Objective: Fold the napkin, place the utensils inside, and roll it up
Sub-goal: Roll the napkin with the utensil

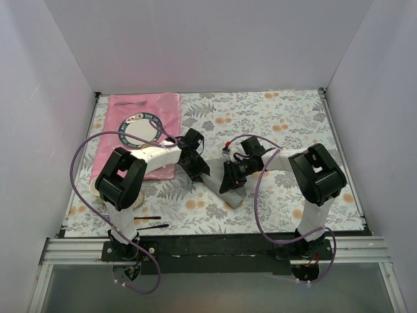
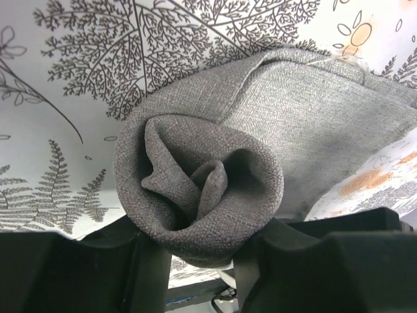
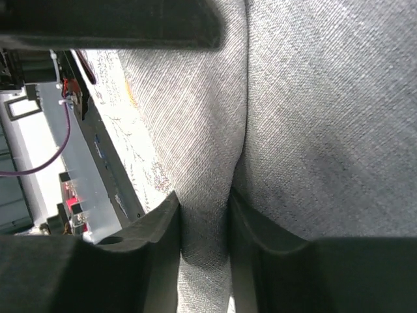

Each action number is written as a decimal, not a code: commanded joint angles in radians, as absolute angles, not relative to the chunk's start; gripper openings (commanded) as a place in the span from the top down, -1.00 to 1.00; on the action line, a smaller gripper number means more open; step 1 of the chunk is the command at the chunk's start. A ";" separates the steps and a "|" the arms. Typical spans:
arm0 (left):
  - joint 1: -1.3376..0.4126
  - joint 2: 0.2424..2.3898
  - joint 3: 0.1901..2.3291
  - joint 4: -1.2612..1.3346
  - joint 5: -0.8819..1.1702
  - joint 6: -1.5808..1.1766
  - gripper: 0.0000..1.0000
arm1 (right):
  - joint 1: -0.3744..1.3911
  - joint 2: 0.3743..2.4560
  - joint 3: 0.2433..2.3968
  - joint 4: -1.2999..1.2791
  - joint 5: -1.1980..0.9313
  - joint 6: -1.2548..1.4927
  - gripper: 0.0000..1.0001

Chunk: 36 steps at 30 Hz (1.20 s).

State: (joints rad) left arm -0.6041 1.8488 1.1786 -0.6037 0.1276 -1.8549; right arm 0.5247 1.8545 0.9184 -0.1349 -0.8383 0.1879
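Note:
The grey napkin (image 1: 221, 184) lies rolled into a tube at the table's middle, between my two grippers. In the left wrist view its spiralled end (image 2: 199, 186) faces the camera. My left gripper (image 2: 199, 244) has both fingers pressed against the sides of that roll; from above, the left gripper (image 1: 195, 164) sits at the roll's far-left end. My right gripper (image 3: 203, 222) is shut on a raised fold of the napkin (image 3: 313, 111) and sits over the roll's middle (image 1: 232, 177) in the top view. The utensils are in view near the front edge.
A pink placemat (image 1: 163, 107) with a round white plate (image 1: 140, 127) lies at the back left, behind the left arm. Two thin black utensils (image 1: 155, 225) rest near the front edge. White walls close the table on three sides; a floral cloth (image 1: 293, 117) covers it.

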 commanded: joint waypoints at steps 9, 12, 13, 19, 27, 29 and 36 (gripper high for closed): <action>-0.598 1.879 1.203 -0.624 0.138 -1.807 0.44 | 0.643 1.576 1.015 -0.463 -0.281 0.035 -0.33; -0.600 1.894 1.215 -0.630 0.164 -1.802 0.44 | 0.748 1.513 1.049 -0.497 -0.066 0.008 -0.41; -0.598 1.901 1.223 -0.635 0.170 -1.801 0.43 | 0.811 1.493 1.049 -0.495 -0.019 0.003 -0.43; -0.598 1.910 1.221 -0.644 0.201 -1.799 0.44 | 1.006 1.520 1.032 -0.430 0.305 -0.023 -0.57; -0.598 1.919 1.200 -0.637 0.238 -1.799 0.44 | 1.141 1.638 1.002 -0.269 0.503 -0.104 -0.63; -0.598 1.921 1.198 -0.634 0.244 -1.801 0.44 | 1.146 1.664 0.993 -0.244 0.495 -0.109 -0.59; -0.598 1.917 1.203 -0.630 0.258 -1.796 0.44 | 1.144 1.716 0.966 -0.203 0.540 -0.110 -0.45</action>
State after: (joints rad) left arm -0.5888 1.8938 1.2152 -0.6151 0.2352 -1.8141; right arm 1.1439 1.6974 0.9794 -0.2649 0.4793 -0.0914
